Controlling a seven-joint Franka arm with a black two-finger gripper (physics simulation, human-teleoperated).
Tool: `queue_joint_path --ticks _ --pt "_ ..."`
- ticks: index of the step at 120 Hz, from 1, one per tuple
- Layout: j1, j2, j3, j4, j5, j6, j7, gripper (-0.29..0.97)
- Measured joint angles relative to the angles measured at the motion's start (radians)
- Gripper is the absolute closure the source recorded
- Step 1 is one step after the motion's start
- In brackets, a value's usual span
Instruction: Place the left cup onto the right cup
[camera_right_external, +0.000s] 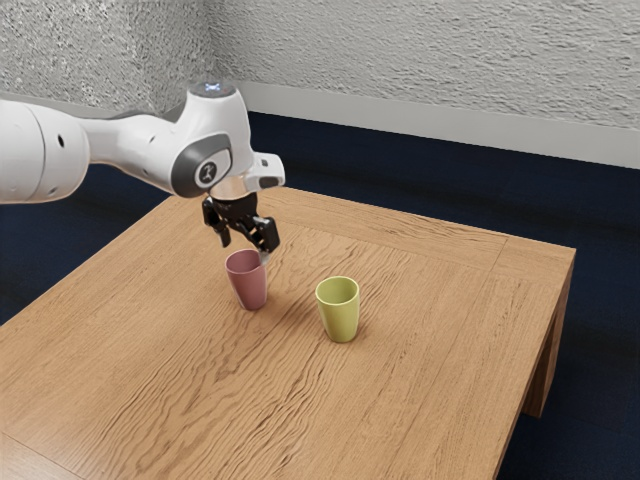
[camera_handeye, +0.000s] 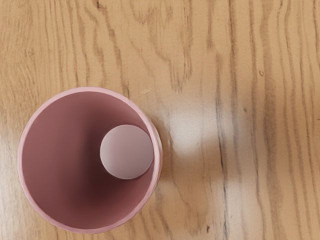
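While the white arm (camera_right_external: 130, 150) enters from about 10 o'clock of the exterior view, its black gripper (camera_right_external: 247, 240) hangs directly over the pink cup (camera_right_external: 247, 279), at the cup's 12 o'clock. The two fingers point downward and stand spread apart, released and grasping nothing. The fingertip toward 3 o'clock sits just beside the cup's upper edge; whether it touches cannot be told. The pink cup stands upright, mouth up, on the wooden table (camera_right_external: 400, 400), in the half of the tabletop nearer the arm. The green cup (camera_right_external: 338, 308), also upright and mouth up, stands near it at roughly 4 o'clock, with a gap of bare wood between the two. Neither cup is stacked on the other. The wrist view looks straight down into the pink cup: its round rim (camera_handeye: 22, 145) encircles a shaded interior, and the pale circular bottom (camera_handeye: 126, 151) appears off-centre within that ring. Wood grain surrounds the cup there, with a bright sheen on the boards just beside it. Behind the table, at 12 o'clock in the exterior view, a grey textured wall (camera_right_external: 420, 50) rises above a dark blue floor (camera_right_external: 420, 170).
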Motion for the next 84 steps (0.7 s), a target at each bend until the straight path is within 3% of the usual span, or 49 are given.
queue_joint_path --ticks 84 --pt "0.004 0.067 0.002 0.015 -0.001 0.051 0.002 0.0"
